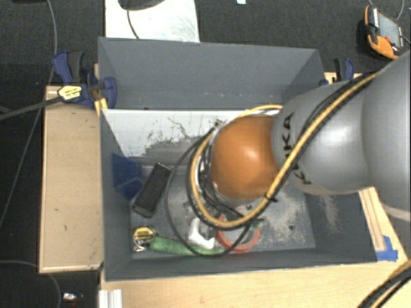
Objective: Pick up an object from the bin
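Observation:
The dark body of my gripper pokes out below the arm's orange cover, low over the front middle of the bin. Right under it lie a small white piece and a red ring, which is partly hidden by cables. A long green thing runs along the front wall, from the white piece towards a small yellow and silver thing. To the left of the gripper, a black rectangular block lies at a slant on the bin floor.
A crumpled blue cloth lies against the left wall beside the black block. The arm and its looped cables cover the right and middle of the bin. The back left of the floor is bare, scuffed metal.

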Available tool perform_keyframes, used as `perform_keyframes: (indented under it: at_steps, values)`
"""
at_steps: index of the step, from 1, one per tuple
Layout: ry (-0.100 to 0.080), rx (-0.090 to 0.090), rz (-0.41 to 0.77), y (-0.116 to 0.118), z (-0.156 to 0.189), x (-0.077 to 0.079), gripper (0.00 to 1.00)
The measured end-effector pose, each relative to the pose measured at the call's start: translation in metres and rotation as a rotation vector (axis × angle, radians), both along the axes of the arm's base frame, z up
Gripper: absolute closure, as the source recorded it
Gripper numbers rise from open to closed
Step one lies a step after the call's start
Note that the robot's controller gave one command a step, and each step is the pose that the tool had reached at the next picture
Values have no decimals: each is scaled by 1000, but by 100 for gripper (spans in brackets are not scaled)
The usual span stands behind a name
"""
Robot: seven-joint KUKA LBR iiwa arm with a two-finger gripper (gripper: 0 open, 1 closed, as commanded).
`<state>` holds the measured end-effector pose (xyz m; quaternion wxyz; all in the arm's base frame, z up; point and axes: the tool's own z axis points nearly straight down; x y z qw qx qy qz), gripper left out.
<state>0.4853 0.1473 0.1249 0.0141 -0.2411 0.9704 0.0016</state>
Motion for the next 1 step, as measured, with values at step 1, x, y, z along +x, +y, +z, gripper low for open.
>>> perform_keyframes:
  at_steps: [1]
  values:
    - [1,0,-2,0,9,0,100]
